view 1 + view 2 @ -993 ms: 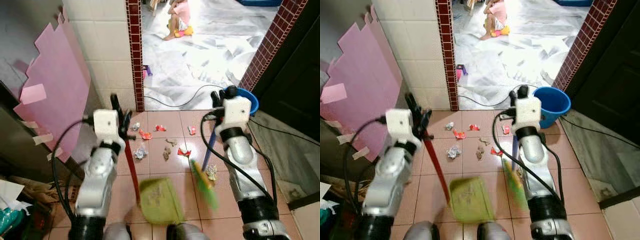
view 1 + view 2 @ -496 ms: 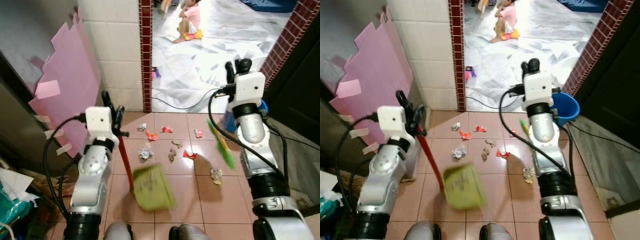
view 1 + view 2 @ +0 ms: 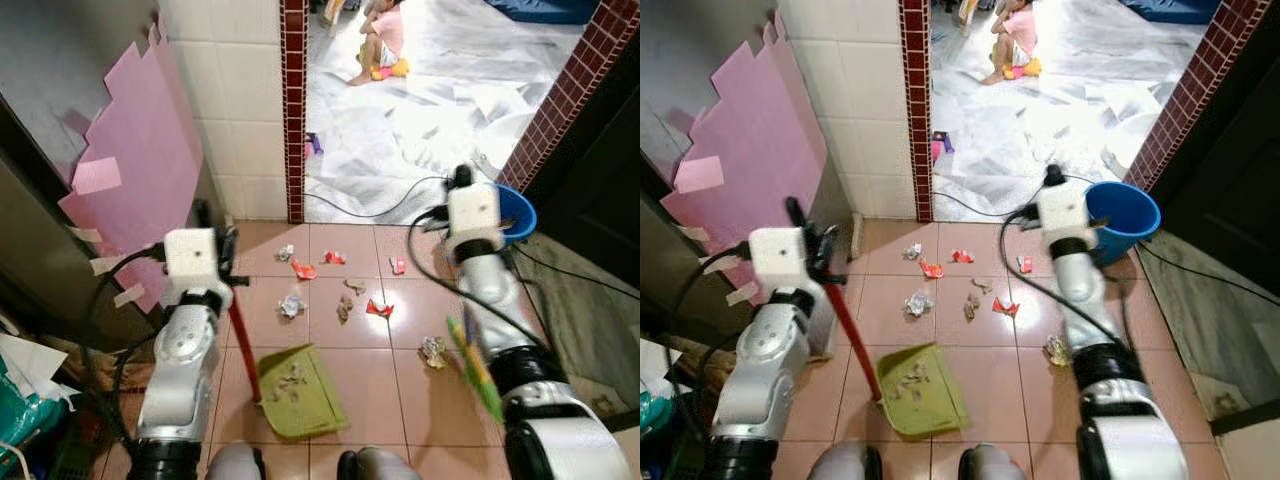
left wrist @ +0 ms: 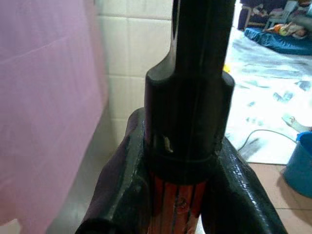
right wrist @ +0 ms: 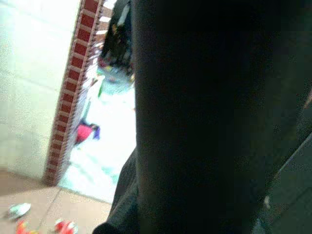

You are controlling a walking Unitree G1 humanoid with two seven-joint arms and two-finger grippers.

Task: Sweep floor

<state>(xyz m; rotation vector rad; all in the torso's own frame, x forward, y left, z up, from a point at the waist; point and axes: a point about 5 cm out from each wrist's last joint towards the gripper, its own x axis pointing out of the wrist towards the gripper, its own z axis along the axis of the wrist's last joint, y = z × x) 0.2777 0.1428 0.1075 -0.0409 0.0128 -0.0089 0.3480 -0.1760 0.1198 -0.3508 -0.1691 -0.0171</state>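
My left gripper is shut on the red handle of a green dustpan. The pan lies flat on the pink tiles close to my feet, with a few scraps in it. In the left wrist view the fingers clamp the red handle below its black cap. My right gripper is raised near the doorway and holds a broom; its green brush is blurred low on the right. Several scraps of litter lie scattered on the tiles between the arms, and a crumpled piece lies by the brush.
A blue bucket stands right of the doorway, behind my right arm. A black cable crosses the threshold. A brick-trimmed wall corner and a pink sheet are on the left. A person sits in the bright far room.
The dustpan has come down from a tilted hover to lie flat on the tiles. My right arm has swung the broom's brush down and to the right. The camera shifted slightly.
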